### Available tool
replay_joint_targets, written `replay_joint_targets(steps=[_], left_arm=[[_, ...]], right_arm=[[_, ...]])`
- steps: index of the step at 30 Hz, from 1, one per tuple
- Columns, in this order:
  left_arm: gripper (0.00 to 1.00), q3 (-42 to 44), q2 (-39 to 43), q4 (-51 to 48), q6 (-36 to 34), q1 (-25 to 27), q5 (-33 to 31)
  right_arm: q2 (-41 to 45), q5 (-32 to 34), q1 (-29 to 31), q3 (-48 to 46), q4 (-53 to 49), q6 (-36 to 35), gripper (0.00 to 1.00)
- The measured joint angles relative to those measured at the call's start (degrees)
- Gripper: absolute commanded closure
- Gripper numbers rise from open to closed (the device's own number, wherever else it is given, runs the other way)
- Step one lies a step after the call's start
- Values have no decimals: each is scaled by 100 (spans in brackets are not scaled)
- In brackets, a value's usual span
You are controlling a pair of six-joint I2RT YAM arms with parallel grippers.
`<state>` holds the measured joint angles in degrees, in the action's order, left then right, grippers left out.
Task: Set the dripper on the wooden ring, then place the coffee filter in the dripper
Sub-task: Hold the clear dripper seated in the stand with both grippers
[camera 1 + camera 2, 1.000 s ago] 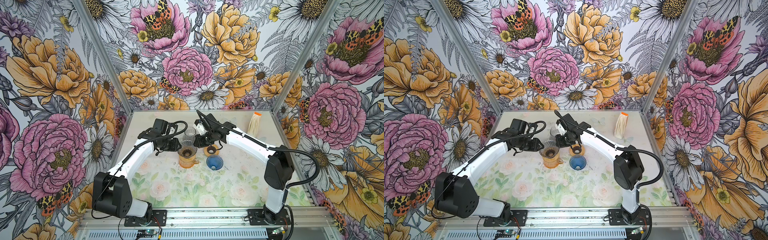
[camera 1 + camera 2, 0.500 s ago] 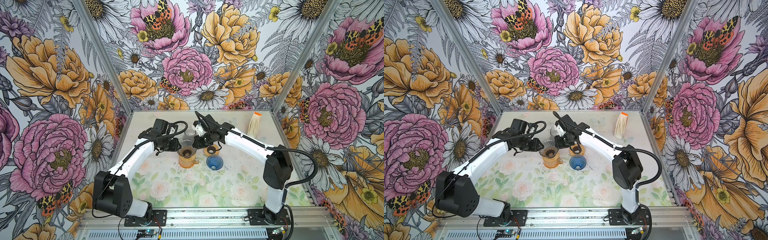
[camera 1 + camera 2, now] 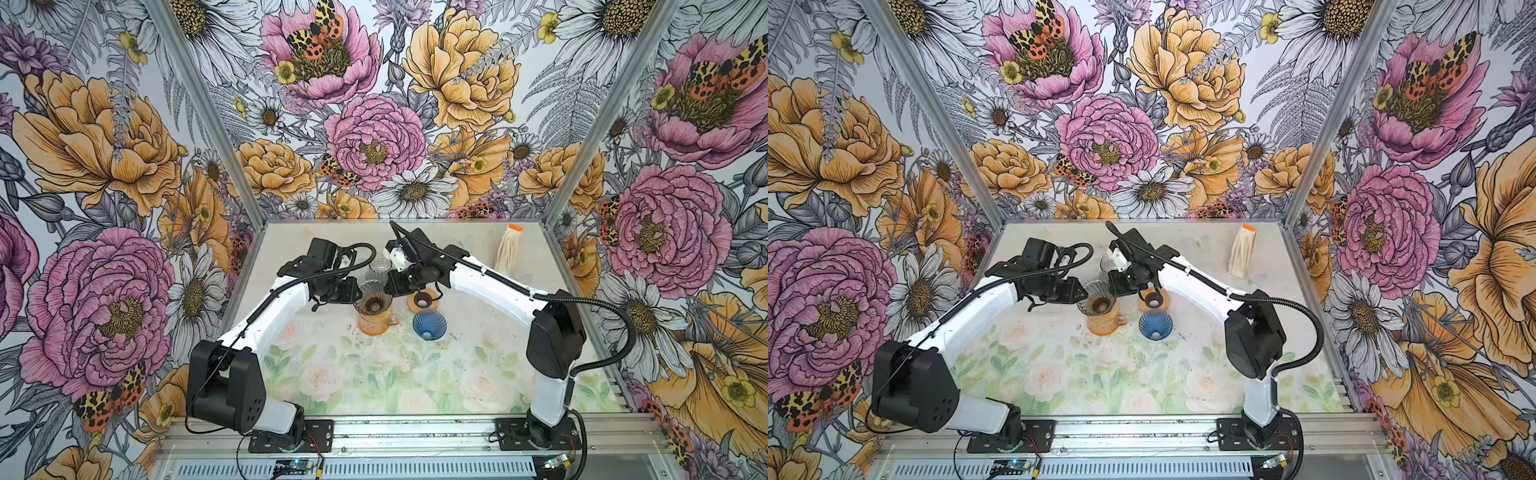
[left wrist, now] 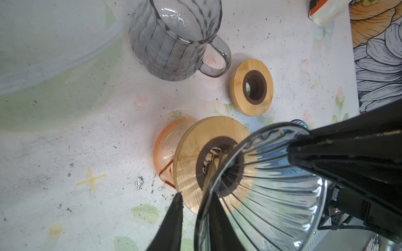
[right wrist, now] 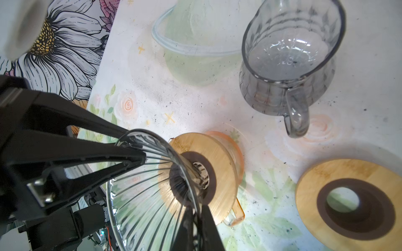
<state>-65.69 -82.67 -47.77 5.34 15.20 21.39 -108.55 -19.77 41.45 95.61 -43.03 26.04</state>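
So, the coffee filters are a white bundle with an orange tag. They lie by the far right corner of the counter, well apart from both arms.

The dripper is a clear glass cone with ribs. It sits on a wooden ring on top of an orange jug. That is near the middle of the counter, a bit closer to the far edge. In both wrist views you can see right through the glass to the ring below.

The left arm reaches over from the left edge. The left jaws sit at the rim, one inside the glass and one outside. A small gap shows next to the outer one in the left wrist view, so I cannot tell if they squeeze the glass.

The right arm reaches over from the right edge. The right jaws are pinched tight on the rim, across the cone from the left ones.

A gray glass jug stands just behind the dripper, toward the far edge. A second wooden ring lies flat just beside the orange jug, toward the right edge. A blue cone sits next to that ring, nearer the front edge.
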Motion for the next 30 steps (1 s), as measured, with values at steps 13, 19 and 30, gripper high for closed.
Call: replay_joint_targets(steps=[13, 19, 30], left_arm=[[80, -26, -48, 0, 2, 0, 4], [82, -101, -122, -4, 2, 0, 2], [87, -216, -275, -44, 2, 4, 52]], right_arm=[[-39, -68, 0, 0, 63, 46, 90], [-70, -136, -13, 0, 101, 129, 90], [-105, -197, -57, 0, 149, 177, 90]])
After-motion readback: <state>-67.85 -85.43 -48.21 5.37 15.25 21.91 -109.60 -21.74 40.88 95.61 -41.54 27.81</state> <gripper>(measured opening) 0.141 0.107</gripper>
